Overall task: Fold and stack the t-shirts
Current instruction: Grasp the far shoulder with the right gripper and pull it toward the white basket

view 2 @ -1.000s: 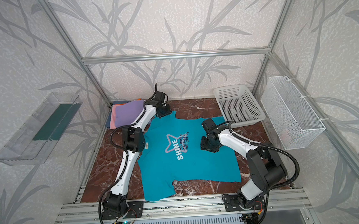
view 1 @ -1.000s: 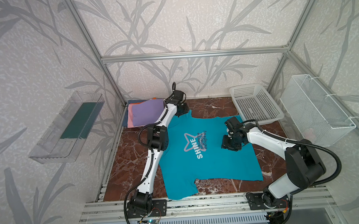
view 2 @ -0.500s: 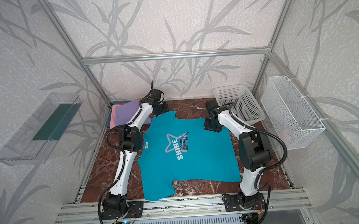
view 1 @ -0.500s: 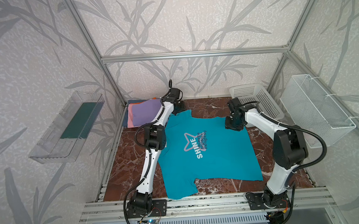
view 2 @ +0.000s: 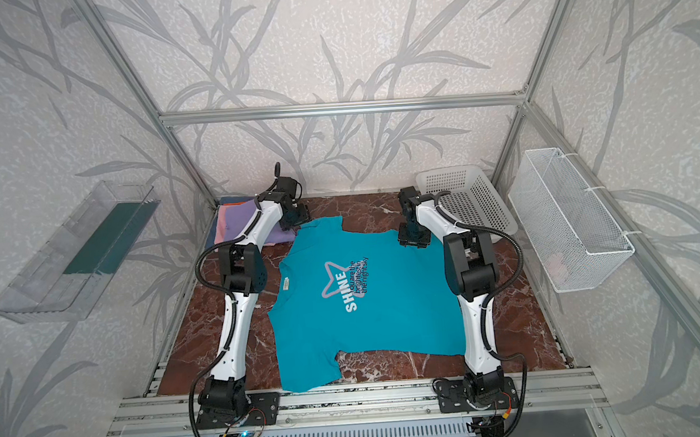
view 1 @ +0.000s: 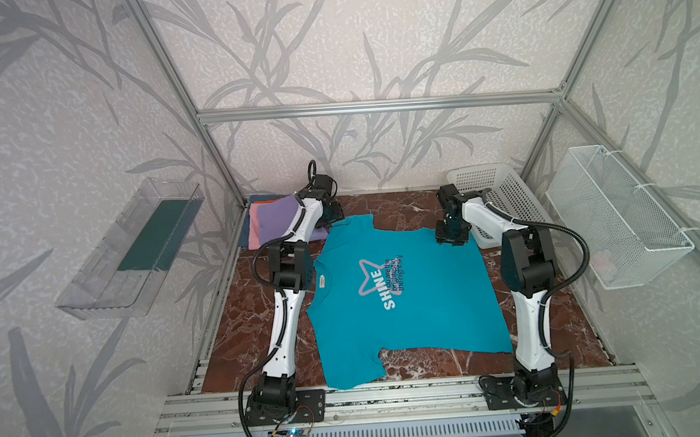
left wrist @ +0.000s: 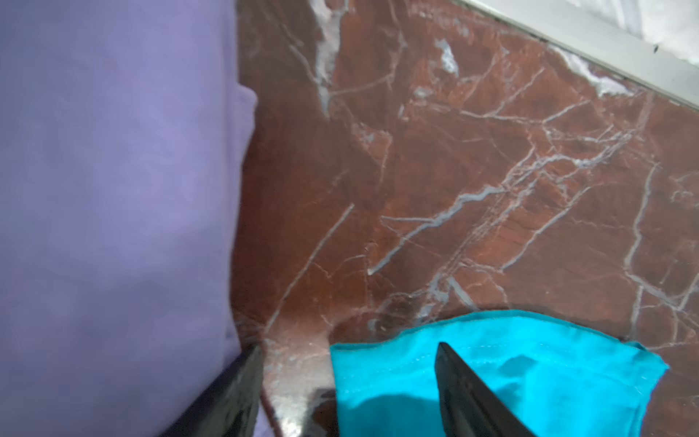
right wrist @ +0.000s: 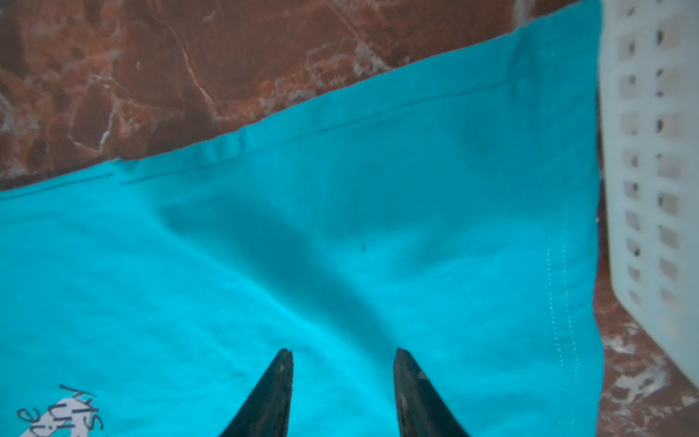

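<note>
A teal t-shirt (view 1: 407,303) (view 2: 370,310) with white "SHINE" print lies spread flat on the marble table. My left gripper (left wrist: 348,352) (view 1: 333,214) is open at the shirt's far sleeve (left wrist: 491,363); one finger (left wrist: 454,370) is over the sleeve, the other (left wrist: 246,370) beside the lilac t-shirt (left wrist: 113,189). That lilac t-shirt (view 1: 273,222) (view 2: 240,222) tops a folded stack with pink (view 1: 254,240) beneath. My right gripper (right wrist: 342,353) (view 1: 449,236) (view 2: 412,238) is open over the teal shirt's far right corner, holding nothing.
A white perforated basket (view 1: 500,185) (right wrist: 650,151) stands at the back right, touching the teal shirt's corner. A wire basket (view 1: 614,211) hangs on the right wall, a clear tray (view 1: 133,249) on the left wall. Bare marble (left wrist: 454,170) lies behind the shirt.
My left gripper has opened wider at the far sleeve. My right arm has swung from the shirt's middle to its far right corner by the basket.
</note>
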`<state>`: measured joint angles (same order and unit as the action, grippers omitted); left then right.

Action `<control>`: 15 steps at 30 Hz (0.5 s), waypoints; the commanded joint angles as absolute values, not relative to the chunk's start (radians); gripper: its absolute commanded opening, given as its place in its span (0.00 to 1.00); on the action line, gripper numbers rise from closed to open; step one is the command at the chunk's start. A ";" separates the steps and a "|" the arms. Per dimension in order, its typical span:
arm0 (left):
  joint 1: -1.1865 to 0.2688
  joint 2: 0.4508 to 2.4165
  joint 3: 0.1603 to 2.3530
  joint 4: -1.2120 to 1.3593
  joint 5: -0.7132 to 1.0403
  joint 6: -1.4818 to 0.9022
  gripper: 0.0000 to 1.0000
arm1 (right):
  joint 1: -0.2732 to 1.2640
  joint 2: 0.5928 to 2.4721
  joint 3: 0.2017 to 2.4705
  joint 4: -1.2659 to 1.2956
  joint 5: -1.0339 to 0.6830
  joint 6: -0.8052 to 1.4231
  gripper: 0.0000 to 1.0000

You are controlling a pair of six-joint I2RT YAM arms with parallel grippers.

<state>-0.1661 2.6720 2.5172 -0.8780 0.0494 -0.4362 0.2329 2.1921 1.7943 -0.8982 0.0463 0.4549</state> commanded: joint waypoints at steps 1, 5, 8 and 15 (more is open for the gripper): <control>-0.173 2.671 2.515 -0.905 0.033 -0.421 0.66 | 0.210 2.219 1.839 -0.952 0.070 0.429 0.45; -0.172 2.688 2.513 -0.899 0.072 -0.440 0.58 | 0.200 2.246 1.907 -0.972 0.080 0.417 0.45; -0.172 2.686 2.490 -0.885 0.089 -0.455 0.42 | 0.192 2.276 1.977 -0.989 0.108 0.406 0.45; -0.172 2.674 2.474 -0.884 0.081 -0.447 0.00 | 0.184 2.411 2.233 -1.083 0.215 0.378 0.45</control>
